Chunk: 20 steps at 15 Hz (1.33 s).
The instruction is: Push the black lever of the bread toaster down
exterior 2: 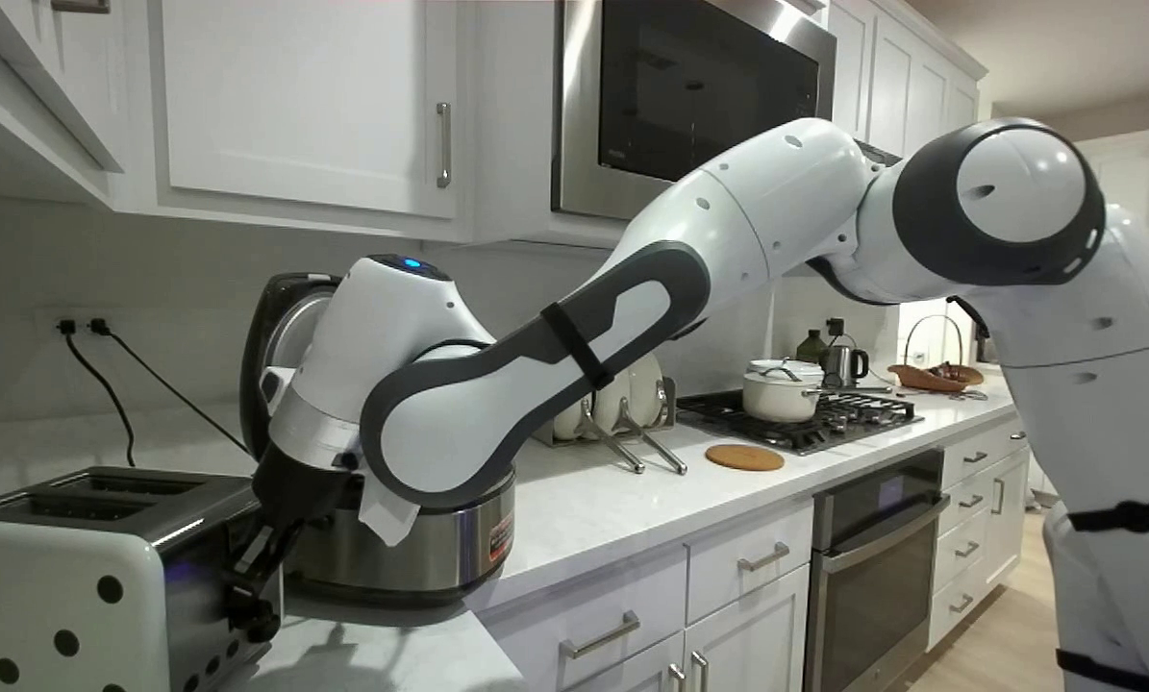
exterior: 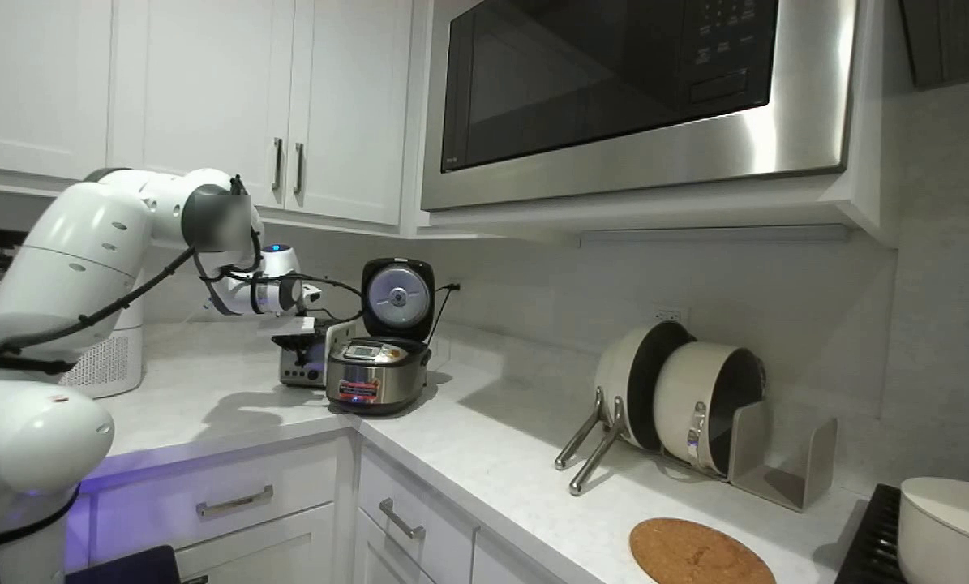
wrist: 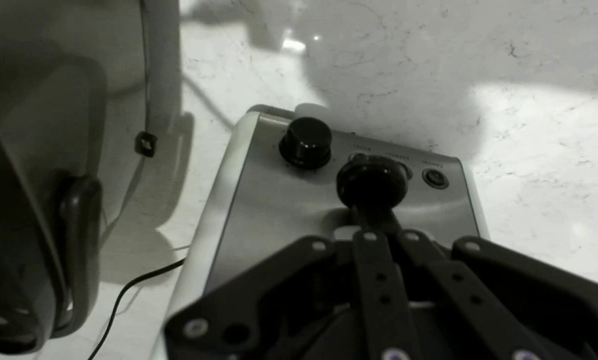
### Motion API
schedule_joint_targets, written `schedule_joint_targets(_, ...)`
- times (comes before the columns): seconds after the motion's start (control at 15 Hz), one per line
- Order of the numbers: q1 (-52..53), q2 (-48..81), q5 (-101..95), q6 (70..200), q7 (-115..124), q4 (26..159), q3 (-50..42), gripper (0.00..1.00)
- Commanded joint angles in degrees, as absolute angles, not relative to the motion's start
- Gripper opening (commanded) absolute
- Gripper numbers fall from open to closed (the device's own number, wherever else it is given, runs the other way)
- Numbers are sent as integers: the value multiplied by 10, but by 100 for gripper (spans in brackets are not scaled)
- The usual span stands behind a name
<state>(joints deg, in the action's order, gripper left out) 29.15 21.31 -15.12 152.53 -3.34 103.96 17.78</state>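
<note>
The toaster has a silver narrow face [wrist: 278,215] and a white side with black dots [exterior 2: 64,586]; in an exterior view it stands partly behind the cooker [exterior: 299,375]. Its black lever [wrist: 371,182] is a round knob in front of the face, just above the row of buttons. My gripper [wrist: 376,220] points down along the face with its fingers together and empty. The fingertips are right at the top of the lever and seem to touch it. In an exterior view the gripper [exterior 2: 247,577] is low against the toaster's face, with a black knob under it.
The round silver cooker [exterior: 370,385] with its lid raised stands close beside the toaster and my wrist; it also shows in an exterior view [exterior 2: 401,553]. A black dial [wrist: 306,142] sticks out from the toaster's face. A white cylindrical appliance [exterior: 111,361] stands near the arm.
</note>
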Motion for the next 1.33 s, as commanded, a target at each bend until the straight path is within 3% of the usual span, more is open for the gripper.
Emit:
schedule_joint_targets(0.0,310,239,-178,1517,-3,1022,163,0)
schedule_joint_targets(1.27,328,239,-213,1504,24,1018,146,0)
